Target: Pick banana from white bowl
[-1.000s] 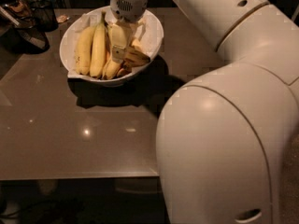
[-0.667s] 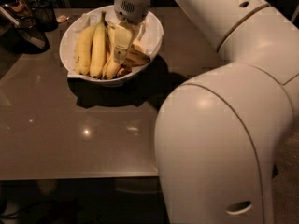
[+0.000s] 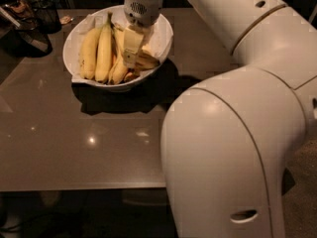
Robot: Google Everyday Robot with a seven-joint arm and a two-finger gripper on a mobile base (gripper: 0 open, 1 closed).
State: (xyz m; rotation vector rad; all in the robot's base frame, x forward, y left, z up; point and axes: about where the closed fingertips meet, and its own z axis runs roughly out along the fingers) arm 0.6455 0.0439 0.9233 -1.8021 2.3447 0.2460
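I see the gripper (image 3: 130, 62) lowered into the white bowl (image 3: 124, 86) on the tabletop (image 3: 99, 148), its tip against the banana (image 3: 148, 61) curled at the bowl's right side, though I cannot tell whether it is spread or closed.

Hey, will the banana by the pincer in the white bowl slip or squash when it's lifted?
The banana beside the pincer looks curved and smooth, so it may twist in the grip. Packed against other bananas in the bowl, it could drag them.
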